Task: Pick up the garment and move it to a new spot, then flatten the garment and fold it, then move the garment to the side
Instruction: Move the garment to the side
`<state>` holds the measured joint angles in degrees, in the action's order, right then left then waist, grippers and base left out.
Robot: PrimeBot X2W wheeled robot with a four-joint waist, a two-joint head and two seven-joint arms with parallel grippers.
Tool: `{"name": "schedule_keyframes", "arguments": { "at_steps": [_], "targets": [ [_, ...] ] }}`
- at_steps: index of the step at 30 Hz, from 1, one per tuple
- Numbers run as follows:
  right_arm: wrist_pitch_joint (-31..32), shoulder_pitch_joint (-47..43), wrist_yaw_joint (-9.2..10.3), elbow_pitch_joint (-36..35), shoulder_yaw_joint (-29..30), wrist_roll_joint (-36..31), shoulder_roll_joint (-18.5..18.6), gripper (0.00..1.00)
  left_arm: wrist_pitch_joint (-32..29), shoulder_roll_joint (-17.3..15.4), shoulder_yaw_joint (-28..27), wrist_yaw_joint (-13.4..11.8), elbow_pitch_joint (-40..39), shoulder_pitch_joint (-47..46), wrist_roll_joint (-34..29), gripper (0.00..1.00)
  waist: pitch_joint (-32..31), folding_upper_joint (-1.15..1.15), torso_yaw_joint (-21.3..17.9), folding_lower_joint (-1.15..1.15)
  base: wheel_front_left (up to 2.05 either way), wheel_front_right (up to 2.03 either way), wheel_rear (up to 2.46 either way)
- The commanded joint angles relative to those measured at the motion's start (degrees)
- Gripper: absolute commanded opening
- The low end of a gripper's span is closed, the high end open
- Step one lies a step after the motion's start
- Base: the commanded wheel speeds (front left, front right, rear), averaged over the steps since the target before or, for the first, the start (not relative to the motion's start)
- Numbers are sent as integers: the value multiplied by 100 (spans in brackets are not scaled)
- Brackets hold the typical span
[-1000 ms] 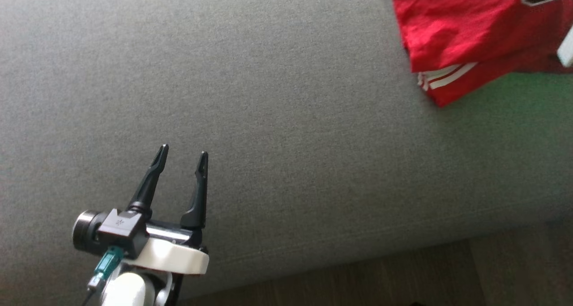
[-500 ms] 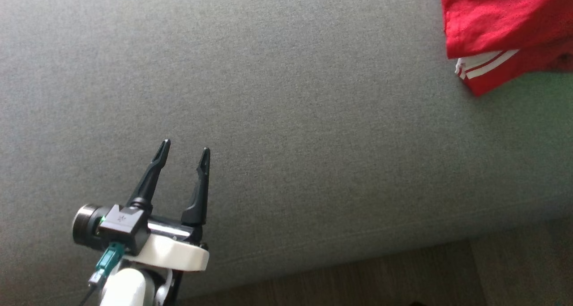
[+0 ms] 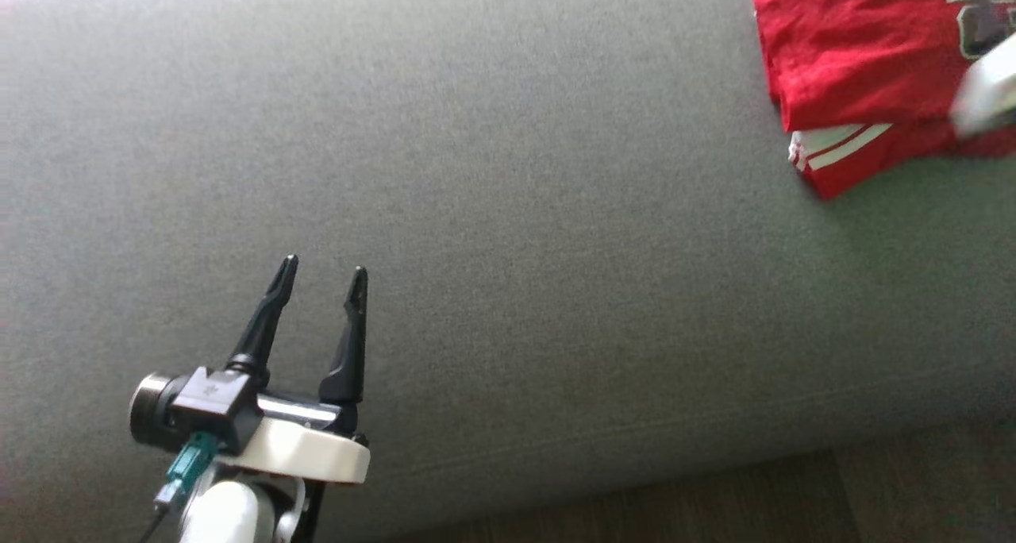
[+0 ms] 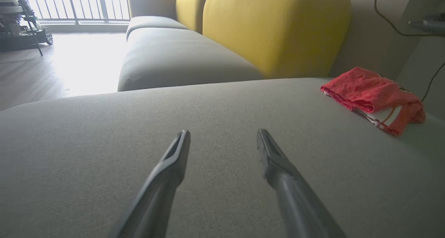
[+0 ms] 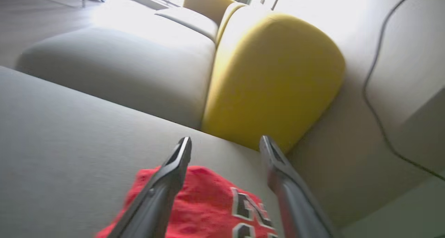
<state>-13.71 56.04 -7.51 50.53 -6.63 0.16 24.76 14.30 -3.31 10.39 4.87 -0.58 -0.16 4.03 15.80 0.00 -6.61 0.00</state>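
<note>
The garment (image 3: 857, 59) is a red shirt with white stripes and dark lettering, lying folded on the grey cushion (image 3: 516, 209) at the far right. It also shows in the left wrist view as a red bundle (image 4: 372, 93). My left gripper (image 3: 321, 271) stands open over bare cushion at the lower left, far from the garment, fingers (image 4: 174, 161) empty. My right gripper (image 5: 226, 139) hangs open just above the garment (image 5: 205, 203), with nothing between its fingers. A pale blurred part of the right arm (image 3: 984, 94) crosses the garment's right side.
A yellow backrest (image 5: 271, 81) rises behind the cushion, near the garment. More grey seats (image 4: 174, 53) stretch beyond it. Wood floor (image 3: 714, 503) runs along the cushion's front edge. A dark cable (image 5: 375, 92) hangs on the wall at the right.
The head view has shifted, so the garment sits differently in it, folded the same way. A pale blurred part of the right arm has come back in at the right edge. The left gripper is unchanged.
</note>
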Motion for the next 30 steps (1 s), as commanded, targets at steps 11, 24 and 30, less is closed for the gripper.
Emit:
{"name": "schedule_keyframes", "arguments": {
  "at_steps": [11, 24, 30],
  "targets": [
    [-123, -2185, 2, -1870, 450, -68, -1689, 100, 70, 40, -310, -453, -229, 137, 732, 100, -761, 0, 355, 0, 0, 0, 0],
    [-128, -4883, 2, -4320, 799, 98, -2185, 100, 70, 43, -290, -815, -385, 654, 1037, 100, -1544, 0, 710, 0, 0, 0, 0],
    [-129, -5471, 2, -4688, 869, 336, -2187, 100, 70, 43, -374, -938, -374, 872, 861, 100, -1701, 0, 704, 0, 0, 0, 0]
  ]
}}
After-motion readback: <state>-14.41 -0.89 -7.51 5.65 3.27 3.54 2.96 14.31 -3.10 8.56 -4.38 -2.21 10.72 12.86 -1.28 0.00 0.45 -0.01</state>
